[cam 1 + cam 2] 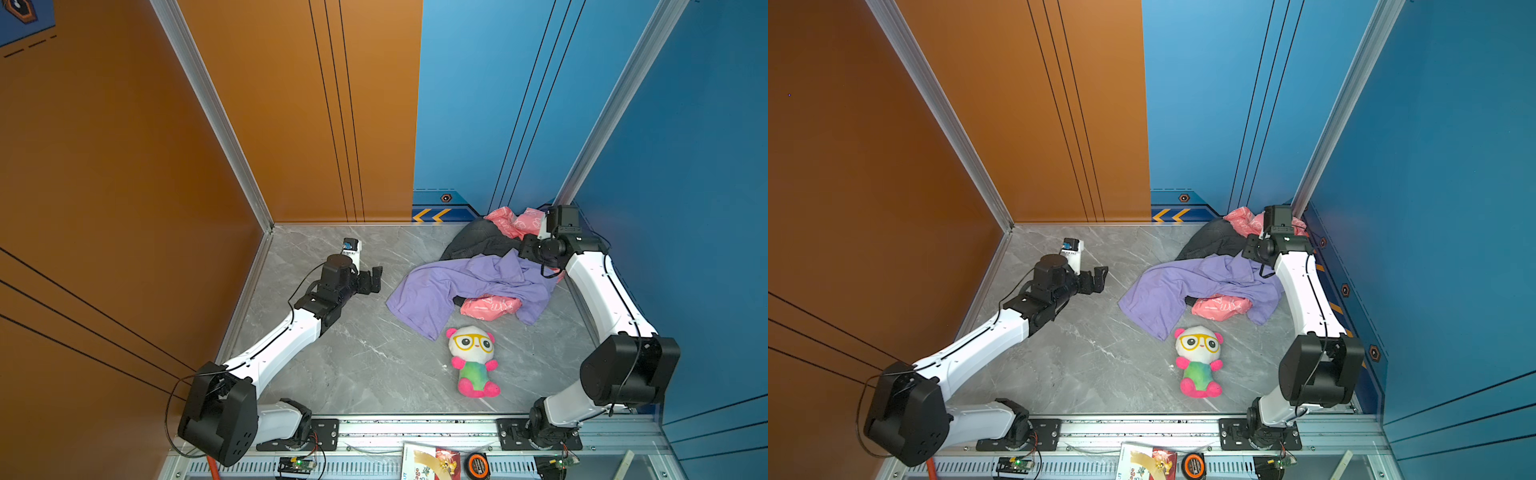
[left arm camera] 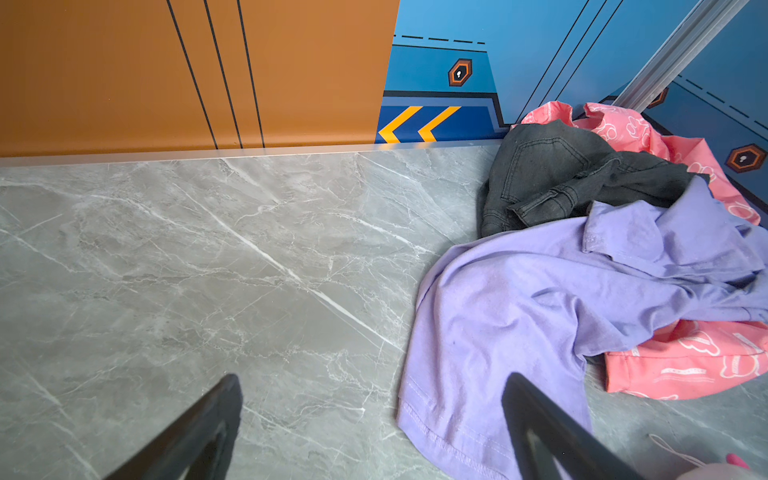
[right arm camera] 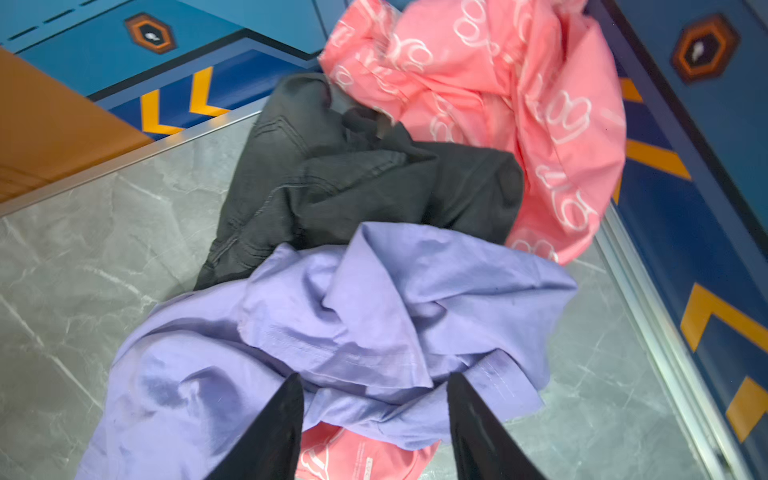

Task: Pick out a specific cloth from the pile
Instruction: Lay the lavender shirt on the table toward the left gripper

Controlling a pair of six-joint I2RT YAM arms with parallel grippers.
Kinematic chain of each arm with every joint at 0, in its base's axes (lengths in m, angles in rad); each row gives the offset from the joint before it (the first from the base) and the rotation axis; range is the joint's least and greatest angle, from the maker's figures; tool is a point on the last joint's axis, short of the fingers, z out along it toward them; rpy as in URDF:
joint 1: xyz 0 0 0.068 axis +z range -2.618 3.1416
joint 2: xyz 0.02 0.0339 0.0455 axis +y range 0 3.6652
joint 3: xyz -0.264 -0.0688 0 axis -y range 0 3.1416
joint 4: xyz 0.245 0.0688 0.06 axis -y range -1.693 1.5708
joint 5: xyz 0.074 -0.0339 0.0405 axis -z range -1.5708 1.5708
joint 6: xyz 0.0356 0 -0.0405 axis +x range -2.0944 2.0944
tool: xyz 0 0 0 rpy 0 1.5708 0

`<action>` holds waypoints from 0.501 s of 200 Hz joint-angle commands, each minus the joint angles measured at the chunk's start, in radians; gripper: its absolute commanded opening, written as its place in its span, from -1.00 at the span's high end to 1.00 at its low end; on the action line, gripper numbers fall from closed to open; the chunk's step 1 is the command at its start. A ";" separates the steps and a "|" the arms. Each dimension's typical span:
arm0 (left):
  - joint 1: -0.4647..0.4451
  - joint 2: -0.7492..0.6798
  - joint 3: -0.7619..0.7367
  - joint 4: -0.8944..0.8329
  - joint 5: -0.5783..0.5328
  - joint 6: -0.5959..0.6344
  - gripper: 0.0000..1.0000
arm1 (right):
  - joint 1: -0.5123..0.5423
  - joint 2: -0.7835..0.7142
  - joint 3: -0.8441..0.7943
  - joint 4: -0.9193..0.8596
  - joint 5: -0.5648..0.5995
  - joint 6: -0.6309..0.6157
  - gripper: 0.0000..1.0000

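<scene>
The cloth [image 1: 469, 286] is lying sprawled on the near side of the pile [image 1: 498, 257], toward the far right corner of the table [image 1: 353, 365]. My right pincer [image 3: 374, 376] is hanging directly over its bunched upper folds with the jaws apart and nothing clamped. I cannot tell whether the tips are brushing the fabric.

I am judging the main risk to be a double catch. A pink patterned cloth [image 3: 357, 457] is poking out from under the lilac layer right below my jaws, so a deep bite could be pinching both and dragging the pink one along. A shallow bite could be slipping off, since the fabric looks thin and soft. One end is also leaning against the dark grey garment [image 3: 353, 174], which could be tugged along on a lift.

The cloth is showing plain lilac, rumpled into soft ridges, with stitched hems. It is spreading wider than anything beside it.

Its long near flap is ending close to the plush panda [image 1: 473, 361], so a trailing tail could be sweeping the toy. My left pincer [image 1: 374, 280] is waiting wide open over bare table, apart from the cloth.
</scene>
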 commanded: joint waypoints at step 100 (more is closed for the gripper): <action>0.009 -0.010 0.003 0.036 0.000 0.001 -0.96 | -0.072 0.133 -0.153 0.130 -0.225 0.223 0.14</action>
